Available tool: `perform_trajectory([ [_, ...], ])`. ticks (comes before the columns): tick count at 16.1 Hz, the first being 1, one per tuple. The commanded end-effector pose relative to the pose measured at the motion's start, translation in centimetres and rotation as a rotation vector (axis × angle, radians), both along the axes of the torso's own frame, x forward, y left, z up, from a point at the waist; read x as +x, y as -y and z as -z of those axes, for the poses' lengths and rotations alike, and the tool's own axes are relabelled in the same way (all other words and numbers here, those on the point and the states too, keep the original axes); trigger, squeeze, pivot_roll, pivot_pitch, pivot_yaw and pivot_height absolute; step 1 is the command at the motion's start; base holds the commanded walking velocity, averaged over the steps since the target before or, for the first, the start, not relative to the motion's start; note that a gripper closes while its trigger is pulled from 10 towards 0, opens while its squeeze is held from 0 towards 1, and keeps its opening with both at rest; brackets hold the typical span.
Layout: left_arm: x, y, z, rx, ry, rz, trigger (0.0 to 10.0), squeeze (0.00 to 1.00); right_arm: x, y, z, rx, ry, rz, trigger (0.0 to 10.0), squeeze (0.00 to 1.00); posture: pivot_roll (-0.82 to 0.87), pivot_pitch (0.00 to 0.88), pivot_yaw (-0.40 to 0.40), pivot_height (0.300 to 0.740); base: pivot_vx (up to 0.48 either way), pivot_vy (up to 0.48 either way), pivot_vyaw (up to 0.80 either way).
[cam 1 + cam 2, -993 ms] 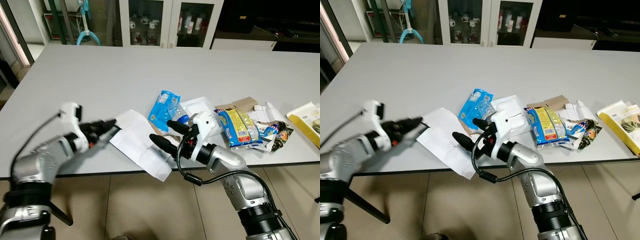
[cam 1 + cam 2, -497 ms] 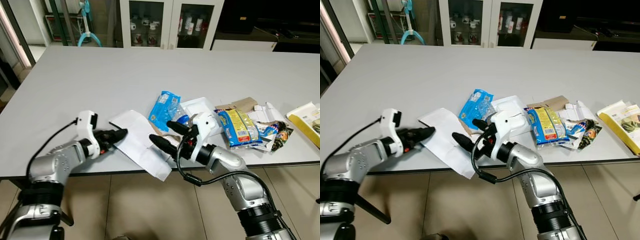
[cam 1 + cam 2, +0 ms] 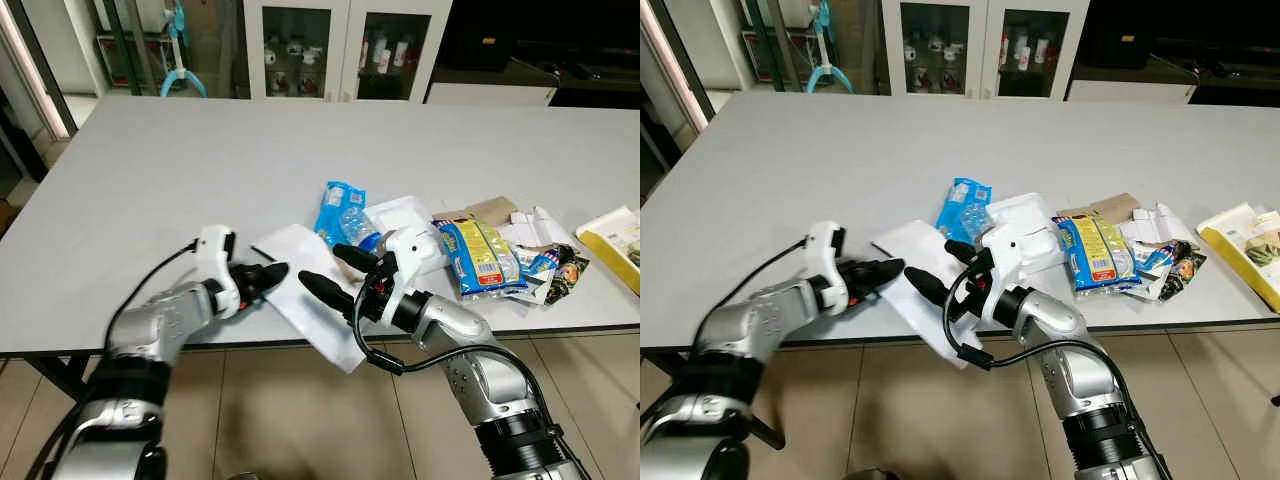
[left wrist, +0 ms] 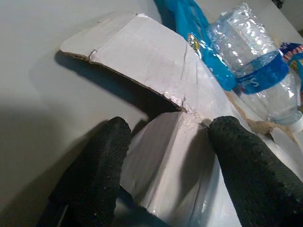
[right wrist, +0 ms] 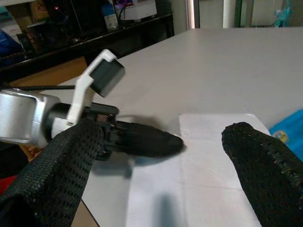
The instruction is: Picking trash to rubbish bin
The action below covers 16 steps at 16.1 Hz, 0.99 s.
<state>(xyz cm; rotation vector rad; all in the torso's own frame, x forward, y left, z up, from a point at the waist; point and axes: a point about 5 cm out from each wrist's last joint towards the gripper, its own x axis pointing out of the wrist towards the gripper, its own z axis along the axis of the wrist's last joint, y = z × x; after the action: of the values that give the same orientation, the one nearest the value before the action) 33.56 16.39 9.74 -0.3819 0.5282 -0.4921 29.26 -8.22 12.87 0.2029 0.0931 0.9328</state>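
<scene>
Left wrist view: left gripper point(image 4: 163, 156) fingers apart, straddling near-left edge of white paper point(image 3: 315, 300) at near table point(image 3: 150, 190) edge. Right gripper point(image 3: 335, 272) spread wide over paper's right side. Bottle point(image 4: 251, 61) and wrappers point(image 3: 478, 255) further right.

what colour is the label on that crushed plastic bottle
Blue with white lettering on the clear plastic bottle, clearest in the left wrist view.

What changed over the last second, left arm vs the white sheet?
The left gripper swept in across the table edge to the white paper sheet; its jaws now straddle the sheet's raised near edge, open, not yet closed. The right gripper stayed open over the sheet. The trash pile is unmoved.
</scene>
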Motion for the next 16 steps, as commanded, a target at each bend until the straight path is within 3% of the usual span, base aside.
perform_trajectory([
  [1,-0.1,-0.2,0.6,0.03,-0.034,-0.024,10.0,0.0,0.0,0.2,-0.5,0.001,0.02,0.002,10.0,0.0,0.0,0.007,-0.015,0.74,0.0,0.0,0.0],
  [6,0.3,-2.1,1.0,0.076,-0.049,-0.123,10.0,0.0,-0.1,0.2,-0.3,0.006,0.01,0.01,10.0,0.0,0.01,0.025,-0.018,0.74,0.0,0.0,0.0],
  [8,0.0,-1.6,1.7,0.131,-0.063,-0.093,10.0,0.0,-0.1,0.1,-0.4,0.008,0.011,0.008,10.0,0.0,0.01,0.03,-0.019,0.74,0.0,0.0,0.0],
  [10,-0.5,0.4,2.7,0.148,-0.081,-0.029,10.0,0.0,0.0,0.1,-0.5,0.007,0.011,0.006,10.0,0.0,0.01,0.033,-0.023,0.74,0.0,0.0,0.0],
  [11,-0.6,0.8,2.8,0.141,-0.083,-0.018,8.4,0.0,0.0,0.1,-0.4,0.007,0.011,0.006,10.0,0.0,0.0,0.033,-0.023,0.74,0.0,0.0,0.0],
  [12,-0.8,1.5,2.9,0.119,-0.084,-0.002,0.0,0.0,0.0,0.2,-0.4,0.007,0.01,0.006,10.0,0.0,0.0,0.032,-0.024,0.74,0.0,0.0,0.0],
  [16,-0.8,2.2,2.6,0.094,-0.065,0.035,0.0,0.0,0.1,0.3,-0.5,0.004,0.01,0.01,10.0,0.0,0.0,0.032,-0.026,0.74,0.0,0.0,0.0],
])
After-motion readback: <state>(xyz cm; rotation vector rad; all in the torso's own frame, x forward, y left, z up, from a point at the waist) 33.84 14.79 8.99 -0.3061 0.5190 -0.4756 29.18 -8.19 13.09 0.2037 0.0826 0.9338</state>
